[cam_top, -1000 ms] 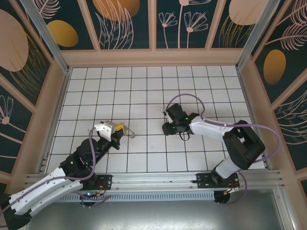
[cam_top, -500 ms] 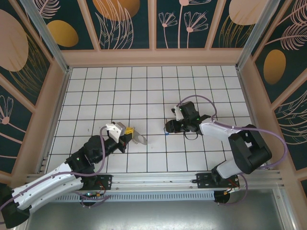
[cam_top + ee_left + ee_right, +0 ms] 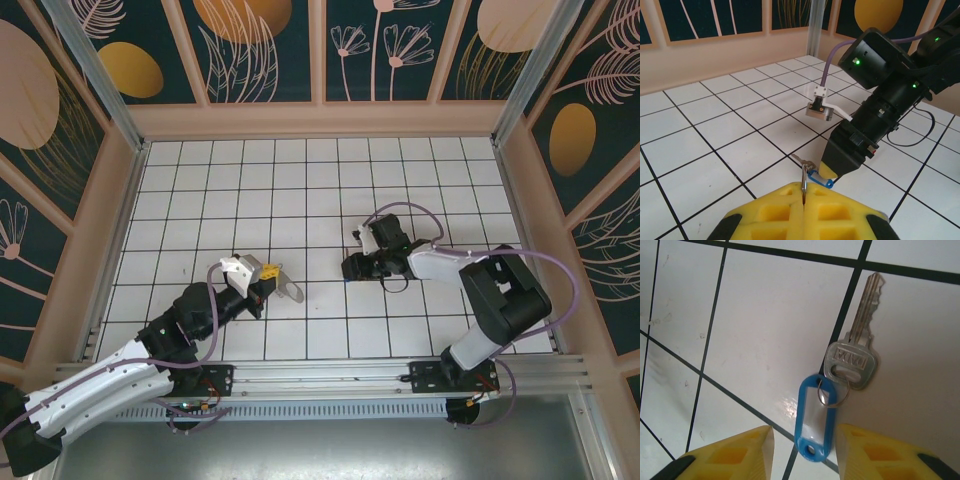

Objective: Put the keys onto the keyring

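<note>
Near the middle of the white tiled table (image 3: 300, 180), the two arms reach toward each other, their tips close but apart. On the left, the left gripper (image 3: 271, 285) has its yellow pads (image 3: 785, 212) pressed together. The thin metal keyring (image 3: 803, 181) is pinched edge-on in the seam between them and sticks out past the fingertips toward the other arm. From above it shows as a small grey loop just beyond the pads. Opposite it, the right gripper (image 3: 805, 450) sits low over the tiles with its jaws spread, one yellow finger on each side of the lower end of the blue tag (image 3: 816, 417). A clear gap shows on one side of the tag; on the other side the finger stands just beside it, and whether they touch cannot be told. The tag lies flat on the tile, joined by a small split ring (image 3: 834, 386) to the head of the silver key (image 3: 854, 345). The key's blade lies just beside a black grout line and points away from the fingers. The key rests near the keyring, apart from it.
</note>
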Motion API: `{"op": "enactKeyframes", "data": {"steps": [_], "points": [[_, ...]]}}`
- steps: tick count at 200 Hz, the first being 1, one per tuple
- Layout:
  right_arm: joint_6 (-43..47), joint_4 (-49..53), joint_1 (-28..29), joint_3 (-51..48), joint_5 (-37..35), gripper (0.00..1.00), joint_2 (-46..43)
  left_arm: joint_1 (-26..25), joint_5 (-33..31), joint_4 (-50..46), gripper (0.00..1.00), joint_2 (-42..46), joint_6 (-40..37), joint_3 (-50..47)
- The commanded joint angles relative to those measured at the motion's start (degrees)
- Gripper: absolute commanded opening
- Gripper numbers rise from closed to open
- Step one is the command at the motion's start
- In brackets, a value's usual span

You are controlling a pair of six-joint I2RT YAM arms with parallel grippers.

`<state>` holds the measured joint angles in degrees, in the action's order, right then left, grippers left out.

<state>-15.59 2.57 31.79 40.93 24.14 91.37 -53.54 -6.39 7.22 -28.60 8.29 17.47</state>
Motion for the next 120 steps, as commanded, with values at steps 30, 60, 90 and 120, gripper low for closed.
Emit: {"op": "enactKeyframes", "data": {"steps": [30,60,90,120], "points": [[-0.2,-2.2,-1.7,2.0,0.7,0.36,2.9,0.1,0.3,3.1,0.0,1.1,-1.1,0.7],[-0.4,-2.6,-2.0,2.6,0.9,0.34,3.2,0.2,0.2,3.2,0.0,1.1,-1.3,0.8],[-0.2,-3.1,-2.0,3.5,0.6,0.31,3.6,0.2,0.1,3.2,0.0,0.9,-1.3,0.8],[0.2,-2.9,-2.0,5.2,0.7,0.29,4.8,0.1,-0.2,3.1,0.0,0.9,-1.2,0.7]]}}
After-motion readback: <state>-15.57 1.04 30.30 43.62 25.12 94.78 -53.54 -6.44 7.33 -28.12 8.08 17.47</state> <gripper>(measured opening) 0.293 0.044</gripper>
